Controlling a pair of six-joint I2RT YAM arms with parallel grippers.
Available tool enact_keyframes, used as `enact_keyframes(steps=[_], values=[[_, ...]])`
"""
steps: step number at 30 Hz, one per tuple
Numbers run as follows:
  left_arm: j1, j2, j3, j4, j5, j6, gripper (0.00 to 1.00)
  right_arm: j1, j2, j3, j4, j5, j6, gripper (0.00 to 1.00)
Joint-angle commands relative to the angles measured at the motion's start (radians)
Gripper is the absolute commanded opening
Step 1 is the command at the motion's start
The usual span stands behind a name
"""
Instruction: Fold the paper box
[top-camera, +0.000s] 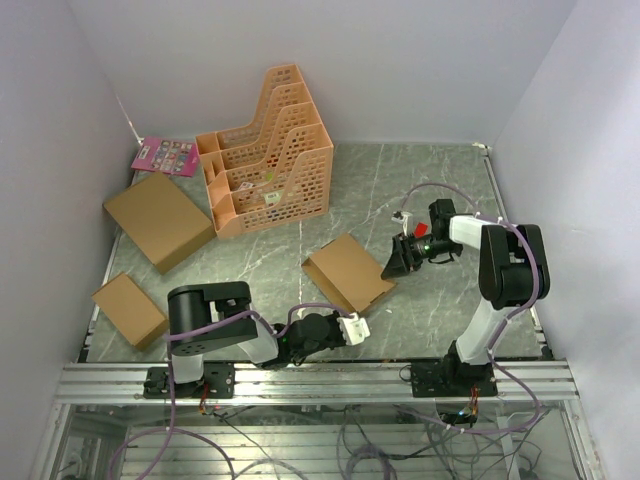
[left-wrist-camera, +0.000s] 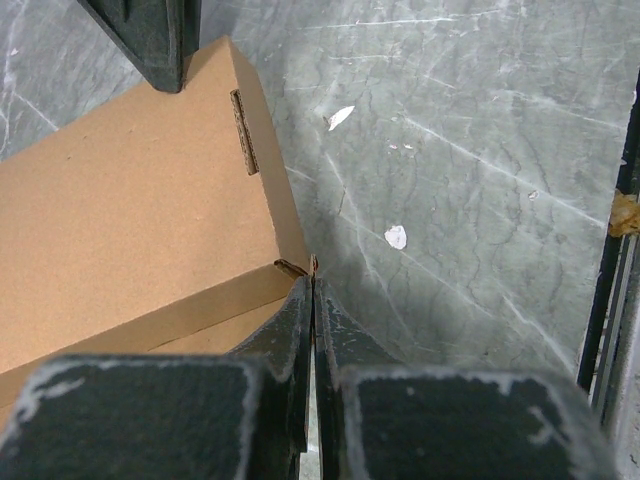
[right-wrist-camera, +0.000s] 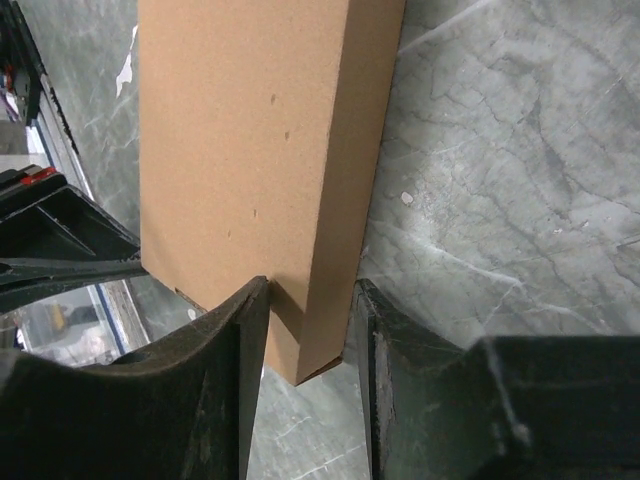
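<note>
The paper box (top-camera: 348, 272) is a shallow brown cardboard box lying folded shut on the grey marble table, in the middle. My left gripper (top-camera: 352, 328) sits at its near corner. In the left wrist view its jaws (left-wrist-camera: 314, 290) are pressed together, with a thin sliver of the box's (left-wrist-camera: 140, 200) corner edge between the tips. My right gripper (top-camera: 393, 262) is open at the box's right corner. In the right wrist view (right-wrist-camera: 312, 288) it straddles the box's (right-wrist-camera: 240, 130) side wall. One finger (right-wrist-camera: 245, 330) touches the top face and the other (right-wrist-camera: 375, 340) stands just off the wall.
An orange mesh file rack (top-camera: 268, 155) stands at the back. A larger flat brown box (top-camera: 160, 220) and a smaller brown box (top-camera: 128, 308) lie at the left. A pink card pack (top-camera: 165, 155) lies at the back left. The table's metal rail (left-wrist-camera: 625, 250) runs close by the left gripper.
</note>
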Motion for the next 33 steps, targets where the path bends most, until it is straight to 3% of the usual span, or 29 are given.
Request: enact_keyframes(steps=[1,33], values=[[0.003,0.017,-0.019,0.027,-0.014,-0.022,0.07,0.004,0.02,0.025,-0.03,0.017,-0.023,0.38],[0.003,0.019,-0.033,0.059,-0.095,-0.1,0.07,0.004,0.025,0.021,0.001,0.091,0.011,0.36]])
